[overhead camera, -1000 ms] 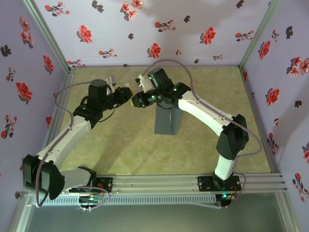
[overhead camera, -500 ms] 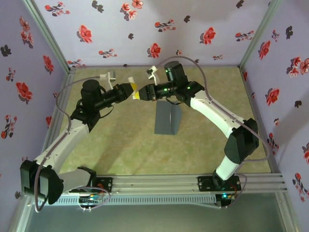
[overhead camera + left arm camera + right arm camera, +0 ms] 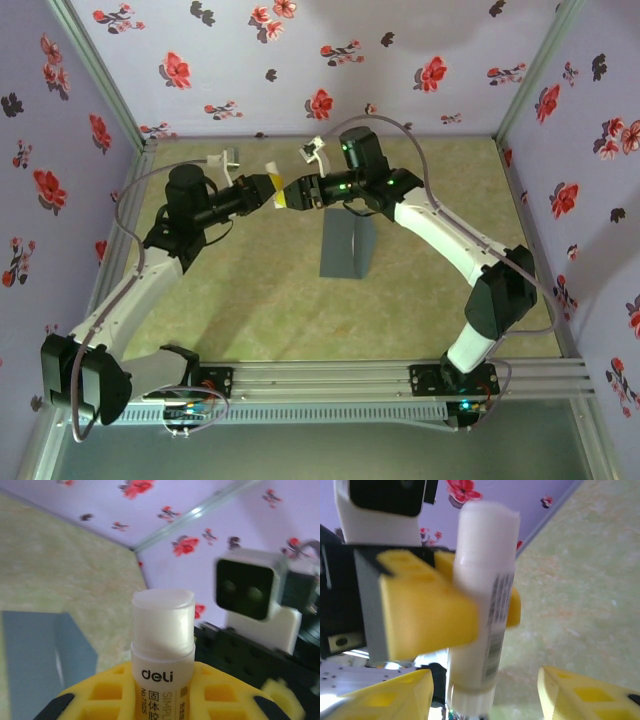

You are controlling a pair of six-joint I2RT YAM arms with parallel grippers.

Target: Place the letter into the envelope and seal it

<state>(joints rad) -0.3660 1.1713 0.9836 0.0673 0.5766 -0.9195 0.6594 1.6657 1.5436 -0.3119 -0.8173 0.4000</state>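
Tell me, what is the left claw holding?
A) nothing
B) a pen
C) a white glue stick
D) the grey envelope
C: the left gripper clamps a white glue stick labelled deli, while the envelope lies on the table.

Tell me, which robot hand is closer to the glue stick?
Left. The left gripper is clamped around the middle of the glue stick. The right gripper faces it with its fingers spread on either side of the stick's end, apparently not touching.
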